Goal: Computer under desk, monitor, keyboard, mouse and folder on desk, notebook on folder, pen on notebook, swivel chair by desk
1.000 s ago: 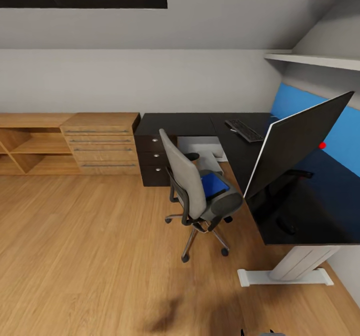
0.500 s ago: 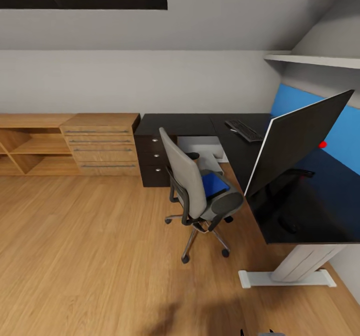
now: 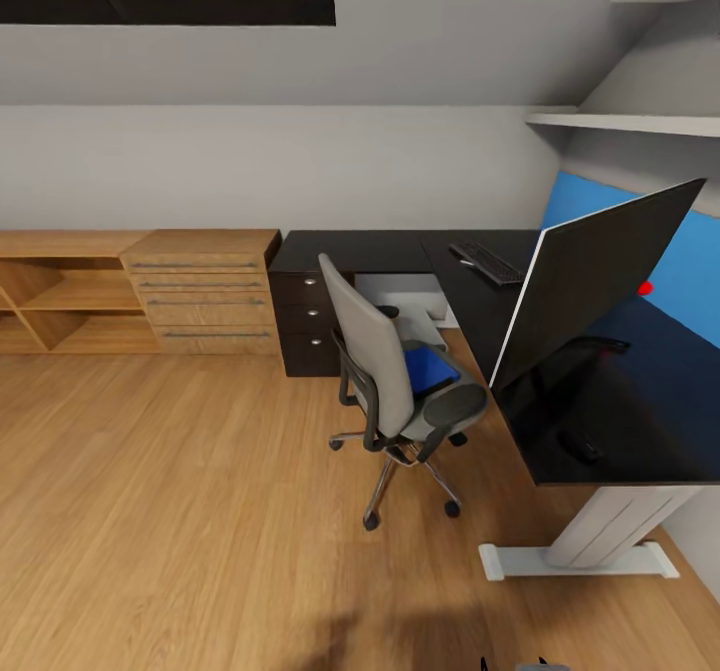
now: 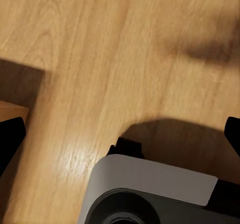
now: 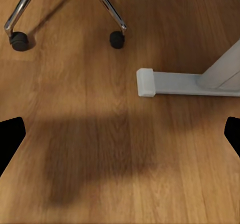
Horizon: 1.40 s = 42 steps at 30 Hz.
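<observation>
As you look out from the head camera, the large L-shaped desk (image 3: 400, 249) with its glossy black top and blue back panel runs from twelve o'clock round to three o'clock. On its near wing, at about two o'clock, stands the wide flat black monitor (image 3: 590, 286), angled so you see its pale edge. The grey fabric swivel chair (image 3: 385, 376) with black frame and silver five-legged base sits at the centre, just beside the desk's inner corner, its back turned toward you. The flat bright blue folder (image 3: 428, 369) lies on the chair seat. Farther back on the desk, at one o'clock, rests the flat black keyboard (image 3: 487, 261). A small dark object (image 3: 582, 445) lies on the near desktop at four o'clock; you cannot tell what it is.

In the wrist views, both pincers hang over the light wood floor (image 3: 180, 511) with fingertips spread to the picture's edges, wide and holding nothing: left gripper (image 4: 120, 134), right gripper (image 5: 120, 136).
</observation>
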Tool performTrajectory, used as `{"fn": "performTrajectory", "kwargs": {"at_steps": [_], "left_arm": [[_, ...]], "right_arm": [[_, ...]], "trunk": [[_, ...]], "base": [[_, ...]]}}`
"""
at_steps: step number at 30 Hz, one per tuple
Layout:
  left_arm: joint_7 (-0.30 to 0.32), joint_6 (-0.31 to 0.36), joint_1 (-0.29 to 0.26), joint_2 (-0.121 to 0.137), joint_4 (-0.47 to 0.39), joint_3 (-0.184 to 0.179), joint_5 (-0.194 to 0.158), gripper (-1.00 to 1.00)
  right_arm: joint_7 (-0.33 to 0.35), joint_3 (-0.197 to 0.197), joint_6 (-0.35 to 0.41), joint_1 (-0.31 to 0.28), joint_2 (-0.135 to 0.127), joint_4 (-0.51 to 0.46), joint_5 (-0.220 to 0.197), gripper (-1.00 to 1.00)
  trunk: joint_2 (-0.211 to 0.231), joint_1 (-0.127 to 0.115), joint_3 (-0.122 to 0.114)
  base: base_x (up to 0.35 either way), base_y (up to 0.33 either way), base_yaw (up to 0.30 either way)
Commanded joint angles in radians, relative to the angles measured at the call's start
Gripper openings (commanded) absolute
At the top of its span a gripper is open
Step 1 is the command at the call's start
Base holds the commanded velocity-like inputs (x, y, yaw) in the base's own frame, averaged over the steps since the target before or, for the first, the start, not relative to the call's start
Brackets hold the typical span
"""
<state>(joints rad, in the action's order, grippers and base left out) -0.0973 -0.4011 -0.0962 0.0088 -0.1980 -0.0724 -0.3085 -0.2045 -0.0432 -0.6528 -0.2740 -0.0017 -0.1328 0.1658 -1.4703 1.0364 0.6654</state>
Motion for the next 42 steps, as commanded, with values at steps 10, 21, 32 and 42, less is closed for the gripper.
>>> {"fn": "performTrajectory", "kwargs": {"at_steps": [10,21,32,42], "left_arm": [[-0.007,-0.010,0.000,0.001,0.000,-0.006,-0.007,1.00],[-0.008,-0.023,0.000,0.000,0.000,-0.004,-0.008,1.00],[-0.008,-0.025,0.000,0.000,0.000,-0.004,-0.008,1.00],[-0.008,-0.028,0.000,0.000,0.000,-0.004,-0.007,1.00]], "right_arm": [[-0.006,-0.003,-0.002,-0.001,0.000,0.001,0.012,1.00],[-0.006,-0.004,-0.002,-0.001,0.000,0.001,0.012,1.00],[-0.006,-0.004,-0.002,-0.001,0.000,0.001,0.012,1.00],[-0.006,-0.004,-0.001,-0.001,-0.001,0.001,0.012,1.00]], "trunk": [[-0.071,0.038,0.031],[-0.148,0.081,0.051],[-0.225,0.123,0.068],[-0.295,0.161,0.084]], "base": [[0.000,0.000,0.000],[0.000,0.000,0.000],[0.000,0.000,0.000],[0.000,0.000,-0.029]]}}
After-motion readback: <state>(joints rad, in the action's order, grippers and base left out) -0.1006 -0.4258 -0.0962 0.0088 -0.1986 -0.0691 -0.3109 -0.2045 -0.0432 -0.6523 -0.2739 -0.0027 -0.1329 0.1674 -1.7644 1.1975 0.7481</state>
